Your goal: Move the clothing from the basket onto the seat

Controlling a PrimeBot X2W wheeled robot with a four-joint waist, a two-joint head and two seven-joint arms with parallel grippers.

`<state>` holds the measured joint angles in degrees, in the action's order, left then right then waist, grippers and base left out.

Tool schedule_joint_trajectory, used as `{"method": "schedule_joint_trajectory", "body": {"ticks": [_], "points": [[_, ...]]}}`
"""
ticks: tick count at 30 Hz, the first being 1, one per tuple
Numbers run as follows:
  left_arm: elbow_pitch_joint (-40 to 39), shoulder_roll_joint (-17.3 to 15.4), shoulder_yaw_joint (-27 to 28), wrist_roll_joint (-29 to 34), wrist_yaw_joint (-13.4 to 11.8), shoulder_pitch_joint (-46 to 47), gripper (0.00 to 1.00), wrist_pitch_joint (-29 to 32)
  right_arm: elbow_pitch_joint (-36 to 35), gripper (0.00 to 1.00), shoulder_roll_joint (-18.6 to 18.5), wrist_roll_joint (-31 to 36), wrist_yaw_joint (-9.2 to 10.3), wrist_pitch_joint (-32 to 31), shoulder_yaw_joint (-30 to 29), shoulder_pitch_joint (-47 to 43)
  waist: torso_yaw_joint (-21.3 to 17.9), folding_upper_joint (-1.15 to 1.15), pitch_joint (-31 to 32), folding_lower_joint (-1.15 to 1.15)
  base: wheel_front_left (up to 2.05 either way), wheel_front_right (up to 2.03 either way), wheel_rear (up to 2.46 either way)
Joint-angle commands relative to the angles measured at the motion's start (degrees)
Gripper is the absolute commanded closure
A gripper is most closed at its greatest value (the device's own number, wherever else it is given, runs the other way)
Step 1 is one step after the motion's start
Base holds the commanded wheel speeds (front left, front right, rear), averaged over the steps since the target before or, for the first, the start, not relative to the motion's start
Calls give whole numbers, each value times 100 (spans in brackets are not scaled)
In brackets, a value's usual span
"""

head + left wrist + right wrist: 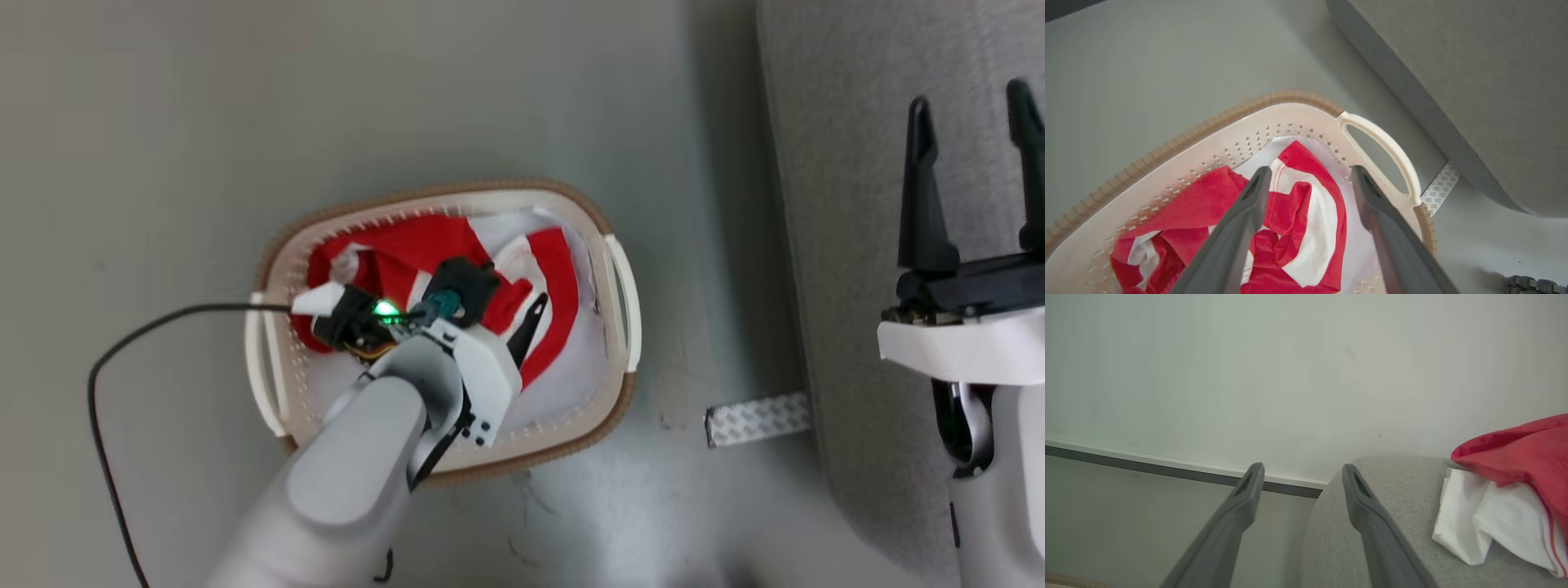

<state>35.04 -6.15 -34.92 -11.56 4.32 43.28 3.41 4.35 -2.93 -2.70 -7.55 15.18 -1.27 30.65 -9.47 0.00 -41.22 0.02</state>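
Grey floor (pixel 163 122), pale wall (pixel 1290 375) on the far side.

Left gripper (pixel 1310 171): fingers (pixel 1237 228) spread wide with nothing between them. They point down into the basket (pixel 1208 139), over the middle of the clothing (pixel 1294 204). Cannot tell whether the tips touch the fabric.

The red-and-white heap lies crumpled on the basket bottom, below the brown rim. The basket stands on the floor left of the seat (pixel 833 204), near it but apart. A strip of patterned tape (pixel 755 418) lies on the floor between them.

Right gripper (pixel 970 98): fingers wide apart and empty, hovering over the seat's left edge. To its right, one red-and-white garment (pixel 1515 457) already lies on the cushion.

Step in hand, as judged: reaching for a pick from the basket, so the task looks partly done.

Next move calls for sinking the left fingers around a raised red fold and closing on enough layers. The garment must then come up clear of the rim and travel right to the seat. Loose sleeves may drag on the basket wall.
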Motion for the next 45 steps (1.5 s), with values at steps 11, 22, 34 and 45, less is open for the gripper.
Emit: {"method": "schedule_joint_trajectory", "body": {"ticks": [11,22,34,45], "points": [[1190,207,-161,-21,63,938,0,96,-391,0,3,68,13,-5,95,410,-168,0,-1235,-2,0,0,0],[2211,300,-392,-146,-16,1479,0,-238,-691,0,-65,233,13,-8,142,142,-83,0,-1611,-2,0,0,0],[2090,315,-835,-1033,-28,1475,100,-894,-636,0,-152,147,13,-60,140,-138,57,0,-1290,-2,0,0,0],[1819,316,-962,-1890,-184,1116,100,-1568,-152,0,-186,65,14,-1,-17,-449,486,0,40,-2,0,0,0]]}}
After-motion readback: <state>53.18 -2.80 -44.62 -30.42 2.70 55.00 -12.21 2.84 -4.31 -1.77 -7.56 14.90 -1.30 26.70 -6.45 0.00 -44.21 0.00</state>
